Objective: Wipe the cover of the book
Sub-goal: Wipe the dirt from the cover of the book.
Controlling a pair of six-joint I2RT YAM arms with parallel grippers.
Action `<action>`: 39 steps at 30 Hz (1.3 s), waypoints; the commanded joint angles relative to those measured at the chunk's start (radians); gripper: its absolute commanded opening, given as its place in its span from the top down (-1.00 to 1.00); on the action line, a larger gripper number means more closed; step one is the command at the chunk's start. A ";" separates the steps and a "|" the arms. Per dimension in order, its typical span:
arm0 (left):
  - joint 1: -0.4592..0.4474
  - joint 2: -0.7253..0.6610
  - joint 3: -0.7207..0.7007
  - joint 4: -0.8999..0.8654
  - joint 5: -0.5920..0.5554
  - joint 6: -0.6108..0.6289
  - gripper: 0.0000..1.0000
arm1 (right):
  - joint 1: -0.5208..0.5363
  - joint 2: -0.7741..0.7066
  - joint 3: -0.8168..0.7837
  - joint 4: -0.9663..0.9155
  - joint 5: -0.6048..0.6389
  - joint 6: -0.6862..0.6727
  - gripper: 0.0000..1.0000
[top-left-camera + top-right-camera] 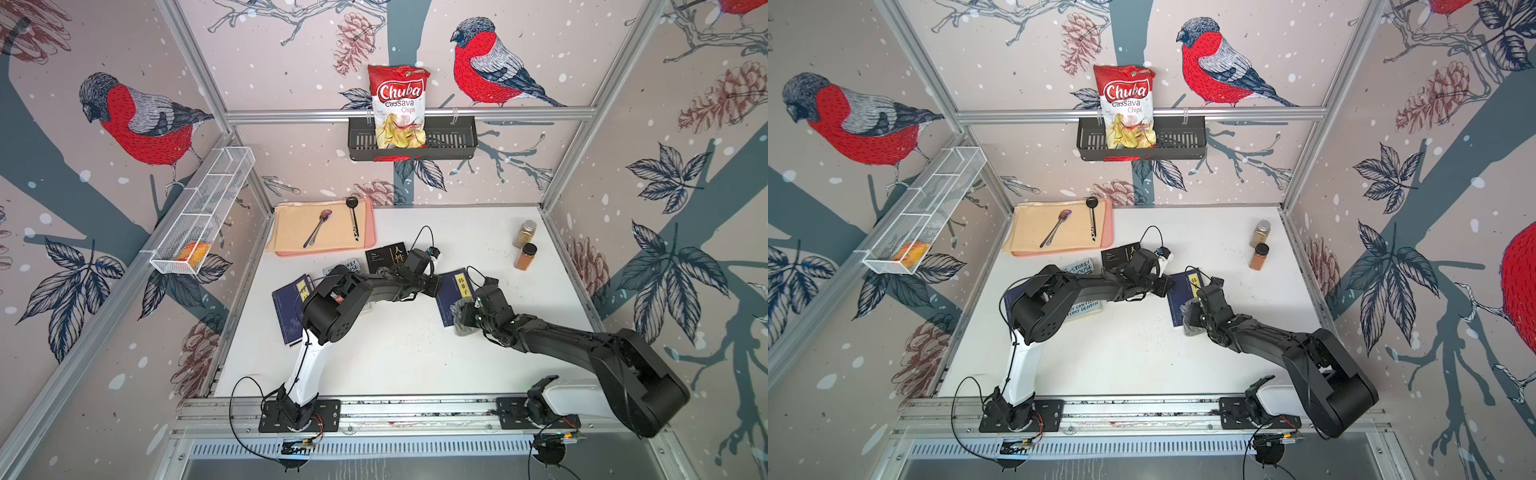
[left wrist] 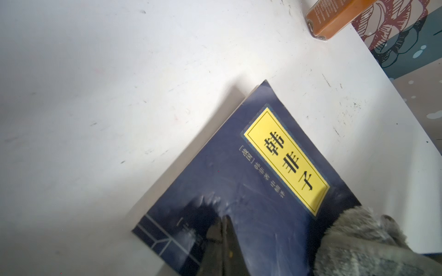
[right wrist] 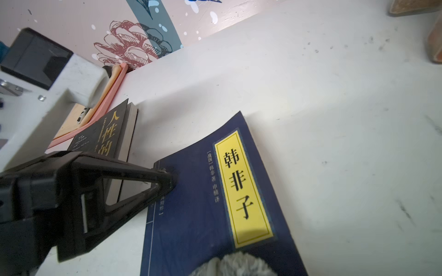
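One glossy navy paperback book (image 3: 196,229) with a yellow rectangular label (image 3: 244,191) lies flat; the left pincer (image 3: 171,178), clenched empty, presses its cover, and the right pincer (image 1: 471,311) clasps a fluffy grey cloth (image 1: 463,328).

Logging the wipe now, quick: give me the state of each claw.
Left claw: closed, gripping nothing, tips down on the blue book.
Right claw: closed on the grey cloth, which lies on that book.

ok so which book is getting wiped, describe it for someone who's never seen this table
On the white table, look toward the two spice jars on its right side. The navy book nearest them is it. Unlike the other navy book at the left, it has a grey cloth on its cover.
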 commanded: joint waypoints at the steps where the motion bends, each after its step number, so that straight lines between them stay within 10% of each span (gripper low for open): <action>1: 0.003 0.013 -0.009 -0.187 -0.013 0.004 1.00 | -0.065 0.051 0.044 -0.041 0.015 0.003 1.00; 10: 0.003 0.015 -0.029 -0.182 -0.025 -0.002 0.94 | -0.140 0.436 0.396 -0.047 -0.069 -0.089 1.00; 20: 0.003 0.003 -0.022 -0.221 -0.062 0.023 0.67 | -0.053 0.104 -0.024 0.019 -0.026 0.034 0.97; 32: 0.003 -0.006 -0.033 -0.227 -0.082 0.023 0.94 | -0.140 0.533 0.444 -0.010 -0.093 -0.067 1.00; 39: 0.002 -0.008 -0.011 -0.251 -0.088 0.038 1.00 | -0.092 0.358 0.157 0.066 -0.082 0.018 1.00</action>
